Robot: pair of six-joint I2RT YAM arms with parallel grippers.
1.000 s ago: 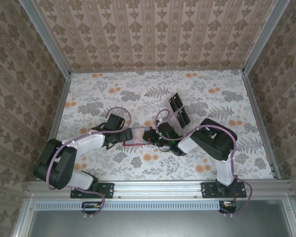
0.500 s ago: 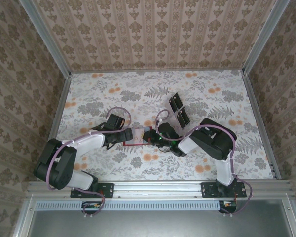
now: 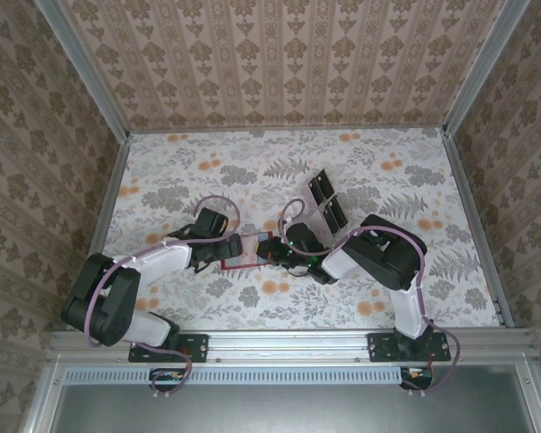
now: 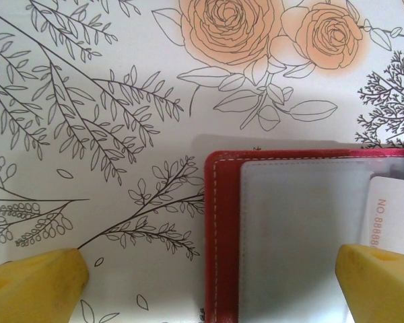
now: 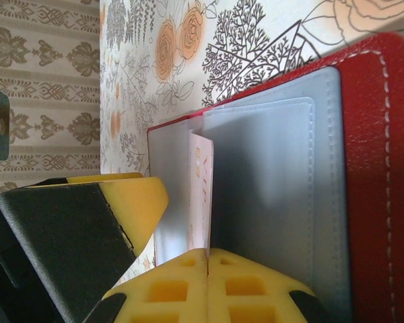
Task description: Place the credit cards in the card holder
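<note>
Near the worktop's centre, slightly toward its near edge, your two arms reach low and inward over one open card holder (image 5: 380,168). Your left gripper (image 4: 205,288) stands released, its fingers spread wide over the holder's left end. Your right gripper (image 5: 207,269) is clenched on one credit card (image 5: 200,195), edge-on at the pale pockets.

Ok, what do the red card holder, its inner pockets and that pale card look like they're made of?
Card holder: red leather or imitation leather, judging by its soft sheen and pale edge stitching. Inner pockets: smooth grey, probably vinyl, with pressed seams. Credit card: thin, stiff, likely plastic, with printed digits.
</note>
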